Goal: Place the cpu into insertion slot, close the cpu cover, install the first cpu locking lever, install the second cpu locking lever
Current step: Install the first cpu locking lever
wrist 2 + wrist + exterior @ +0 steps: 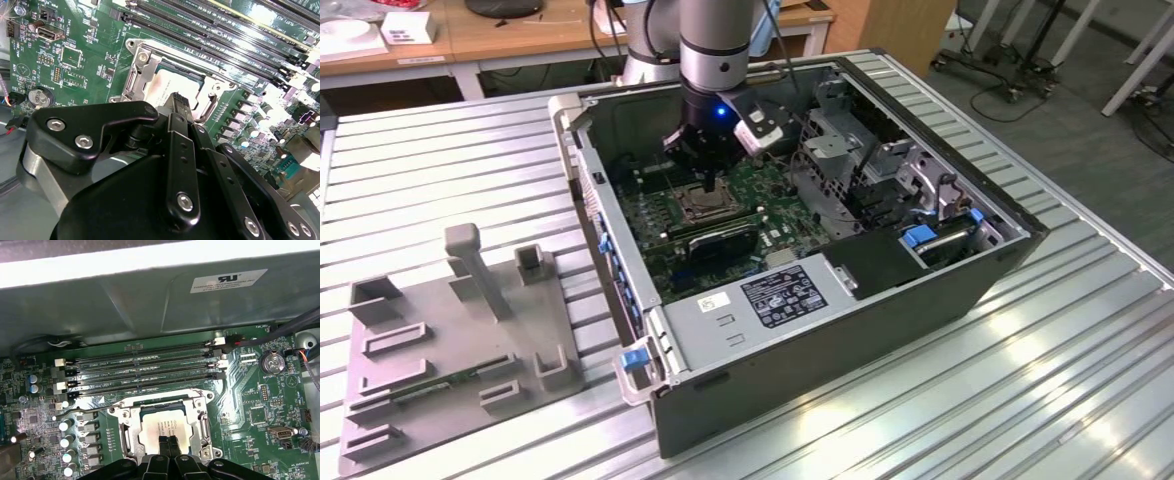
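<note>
Inside the open computer case lies the green board with the insertion slot. The silvery cpu sits in that slot. The cpu cover lies flat around it, with the chip's top showing through its cut-out. My gripper is shut with nothing between its fingers, its tips over the near part of the cpu; I cannot tell if they touch it. One thin locking lever juts out sideways from the socket. Another lever runs along the cover's side.
Long black memory slots run beside the socket, with the case wall behind them. Capacitors and a coin battery stand on the board. A drive cage rises beside the arm. A grey fixture lies on the slatted table.
</note>
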`<state>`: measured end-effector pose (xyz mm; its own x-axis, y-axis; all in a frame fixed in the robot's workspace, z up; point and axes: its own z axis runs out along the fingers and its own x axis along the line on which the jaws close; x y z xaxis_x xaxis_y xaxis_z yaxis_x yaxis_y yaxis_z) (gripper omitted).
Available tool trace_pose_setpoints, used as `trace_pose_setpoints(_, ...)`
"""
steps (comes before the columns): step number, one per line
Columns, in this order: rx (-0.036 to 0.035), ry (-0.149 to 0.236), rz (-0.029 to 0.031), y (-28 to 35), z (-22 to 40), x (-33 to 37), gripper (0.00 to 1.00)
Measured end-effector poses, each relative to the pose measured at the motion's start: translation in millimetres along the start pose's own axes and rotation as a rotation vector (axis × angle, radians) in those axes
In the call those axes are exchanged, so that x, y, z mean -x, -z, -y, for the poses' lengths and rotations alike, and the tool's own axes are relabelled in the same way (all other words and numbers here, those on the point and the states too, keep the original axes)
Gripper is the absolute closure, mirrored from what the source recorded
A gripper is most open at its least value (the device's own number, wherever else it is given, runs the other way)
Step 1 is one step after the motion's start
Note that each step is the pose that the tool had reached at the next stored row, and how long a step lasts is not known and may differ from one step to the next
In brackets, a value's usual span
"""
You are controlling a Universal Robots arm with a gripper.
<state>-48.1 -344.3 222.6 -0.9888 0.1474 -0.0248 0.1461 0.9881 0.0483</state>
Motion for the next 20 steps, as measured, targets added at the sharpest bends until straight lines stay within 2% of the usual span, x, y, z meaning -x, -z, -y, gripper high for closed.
trace_pose_setpoints(6,0.0,0.0,0.0,1.6,-0.1,0.1,0.89)
trace_pose_setpoints(20,0.0002,0.0,0.0,20.0,-1.0,0.5,0.89)
